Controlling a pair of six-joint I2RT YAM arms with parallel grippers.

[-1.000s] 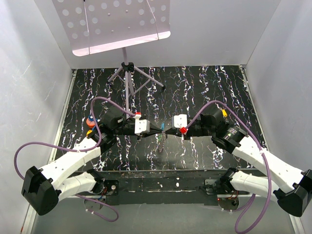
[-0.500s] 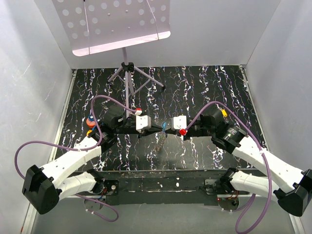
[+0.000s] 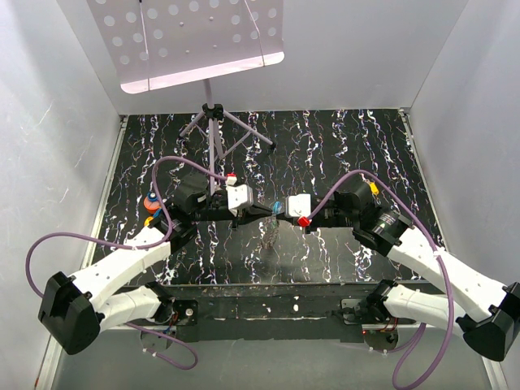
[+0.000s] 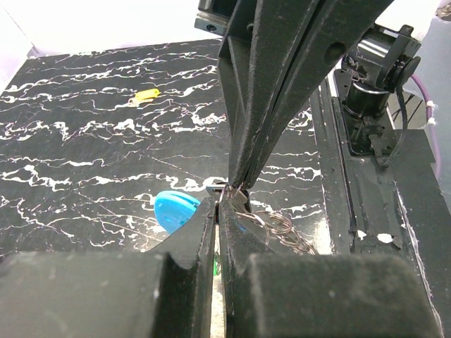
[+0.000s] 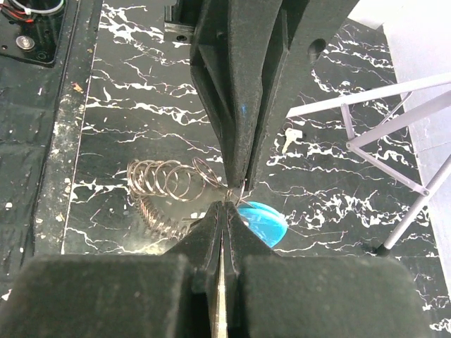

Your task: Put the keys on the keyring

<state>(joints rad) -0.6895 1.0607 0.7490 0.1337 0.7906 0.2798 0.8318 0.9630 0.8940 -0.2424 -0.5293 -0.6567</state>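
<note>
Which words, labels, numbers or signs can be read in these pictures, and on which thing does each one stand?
No text can be read in any view.
The blue tag on the keyring: blank on the side that shows.
The yellow tag on the mat: too small to read.
The key on the mat: too small to read.
The stand plate: holes only, no print.

Blue-tagged keyring (image 5: 262,221) with looped chain hangs between both jaws.
</note>
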